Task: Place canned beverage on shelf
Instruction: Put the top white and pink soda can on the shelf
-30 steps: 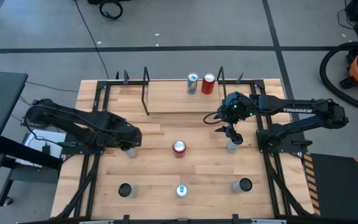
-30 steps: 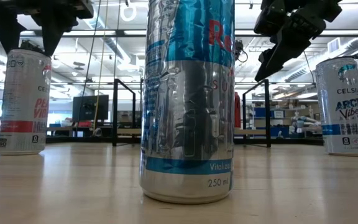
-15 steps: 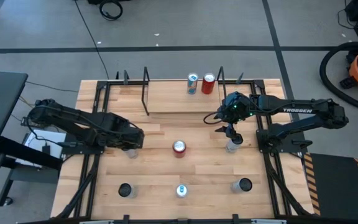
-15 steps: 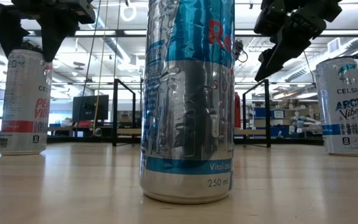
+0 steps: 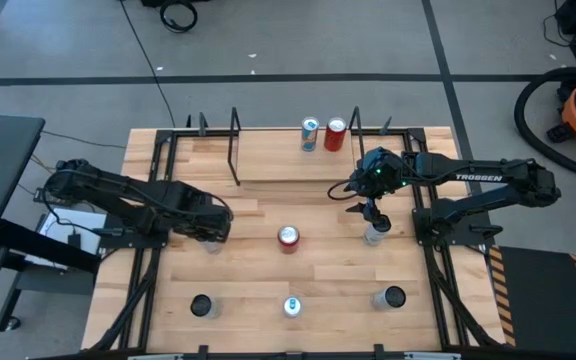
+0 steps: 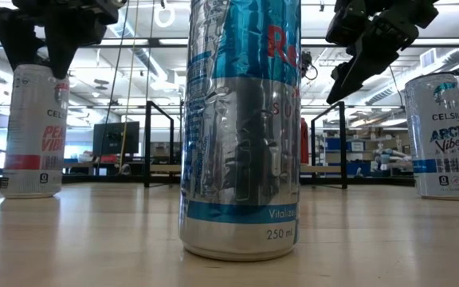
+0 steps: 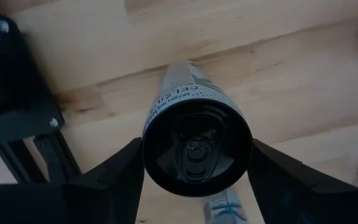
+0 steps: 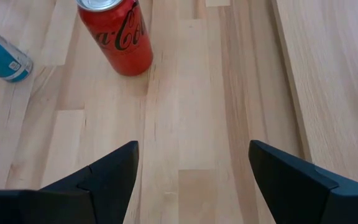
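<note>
Two arms low, left hand point(image 7: 194, 180) clamping Celsius can point(image 7: 194, 134); right hand point(image 8: 191, 171) spread

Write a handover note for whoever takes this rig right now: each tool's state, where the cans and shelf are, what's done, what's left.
Left tool: shut on the Celsius can, gripping its rim from above; can stands on the table, left of centre.
Right tool: open, empty, hovering above a can right of centre.
Shelf: at the table's far edge; two cans already on it, a blue-and-silver one and a red one.
Off the shelf: a silver-topped red can mid-table and three cans along the near edge.
Left: lift the gripped can and set it on the shelf.
</note>
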Action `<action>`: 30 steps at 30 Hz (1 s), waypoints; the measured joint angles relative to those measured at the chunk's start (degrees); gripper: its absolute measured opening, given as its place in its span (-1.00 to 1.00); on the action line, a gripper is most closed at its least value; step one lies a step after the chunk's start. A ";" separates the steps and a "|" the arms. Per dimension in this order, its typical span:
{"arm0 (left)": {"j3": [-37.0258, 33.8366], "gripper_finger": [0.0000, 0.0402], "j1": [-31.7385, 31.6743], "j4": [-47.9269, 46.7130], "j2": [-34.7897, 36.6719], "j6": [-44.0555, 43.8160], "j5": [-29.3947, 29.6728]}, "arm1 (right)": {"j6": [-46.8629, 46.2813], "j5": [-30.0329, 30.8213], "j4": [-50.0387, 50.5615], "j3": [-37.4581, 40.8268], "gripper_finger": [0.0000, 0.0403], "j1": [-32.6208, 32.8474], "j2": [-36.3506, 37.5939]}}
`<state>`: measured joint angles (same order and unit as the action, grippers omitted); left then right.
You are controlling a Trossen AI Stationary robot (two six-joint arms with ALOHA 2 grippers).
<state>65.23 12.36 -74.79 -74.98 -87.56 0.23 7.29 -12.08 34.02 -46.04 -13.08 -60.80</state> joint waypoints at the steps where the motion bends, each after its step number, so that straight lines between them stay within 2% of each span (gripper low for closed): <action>1: 0.00 0.22 -0.03 -0.01 0.00 1.11 0.02 | 0.00 0.00 0.00 -0.01 0.55 0.00 0.00; 6: 0.09 0.22 -0.68 -0.05 -0.03 4.94 0.04 | 0.00 0.00 -0.29 -0.02 0.55 0.00 0.00; 11: 1.69 0.22 -3.40 0.15 -0.23 12.47 0.42 | 0.00 0.00 -2.28 -0.02 0.55 0.00 0.00; 22: 2.62 0.22 -11.73 0.82 -0.13 37.33 0.75 | -0.25 0.48 -2.90 -0.02 0.55 -0.04 0.00; 30: 2.67 0.23 -17.92 3.56 -0.02 51.05 0.62 | -3.15 0.64 -5.34 -0.02 0.55 -0.04 0.00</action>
<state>67.90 -5.56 -71.23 -75.00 -36.50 0.84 4.13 -11.43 28.68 -46.06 -13.13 -60.80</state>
